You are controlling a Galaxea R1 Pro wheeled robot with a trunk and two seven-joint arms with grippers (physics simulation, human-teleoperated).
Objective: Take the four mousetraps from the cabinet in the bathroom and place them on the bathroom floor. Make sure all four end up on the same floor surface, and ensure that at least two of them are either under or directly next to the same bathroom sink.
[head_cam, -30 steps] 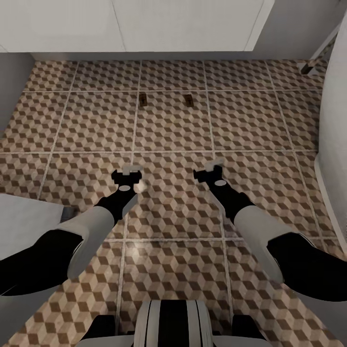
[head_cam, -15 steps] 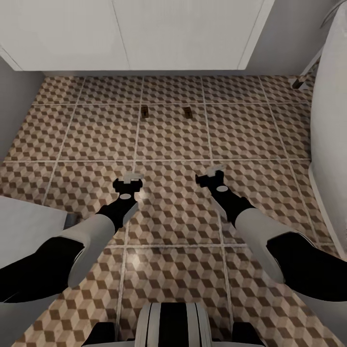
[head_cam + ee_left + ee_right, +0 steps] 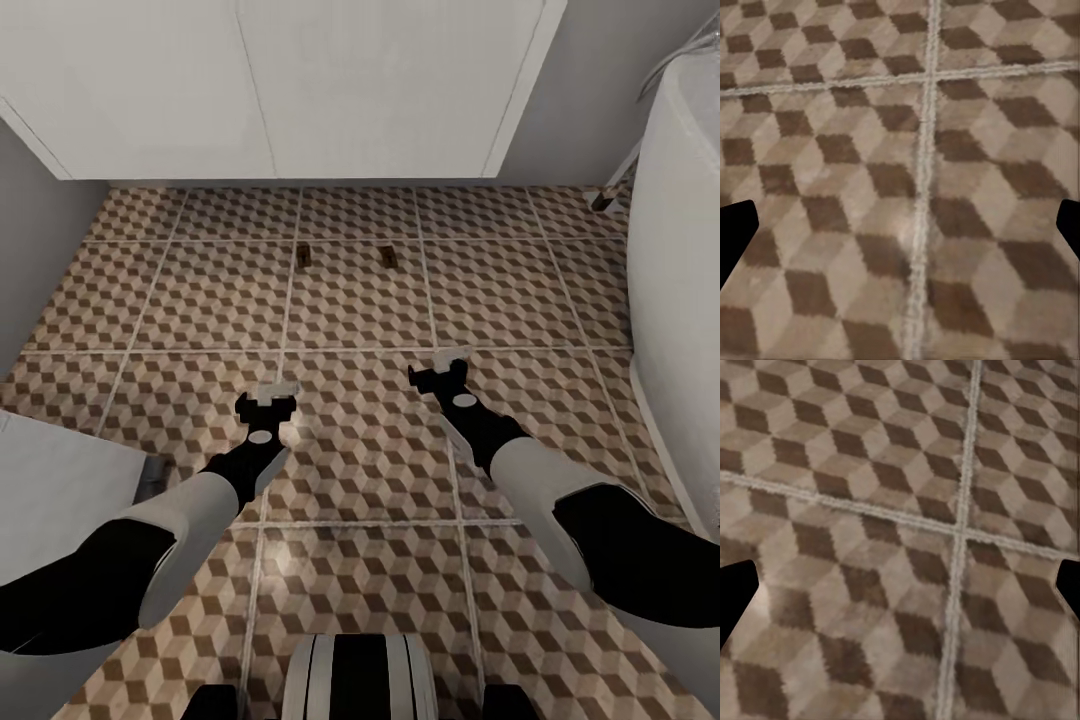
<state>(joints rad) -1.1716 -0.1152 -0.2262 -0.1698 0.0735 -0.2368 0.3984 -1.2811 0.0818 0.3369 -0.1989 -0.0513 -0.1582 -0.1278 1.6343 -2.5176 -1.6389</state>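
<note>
We see two tiny dark-brown wooden mousetraps (image 3: 305, 256) (image 3: 387, 256) on the cube-patterned tiled bathroom floor (image 3: 360, 300); left end effector (image 3: 266, 396) and right end effector (image 3: 441, 369) both spread wide, empty.

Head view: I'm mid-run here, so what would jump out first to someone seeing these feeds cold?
First, the busy cube-patterned bathroom floor, with two small dark mousetraps lying apart on it, one left of the other, just in front of the white vanity. Nearer the camera, the left gripper and right gripper hang open and empty over bare tiles. A curved white tub crowds the right edge.
</note>
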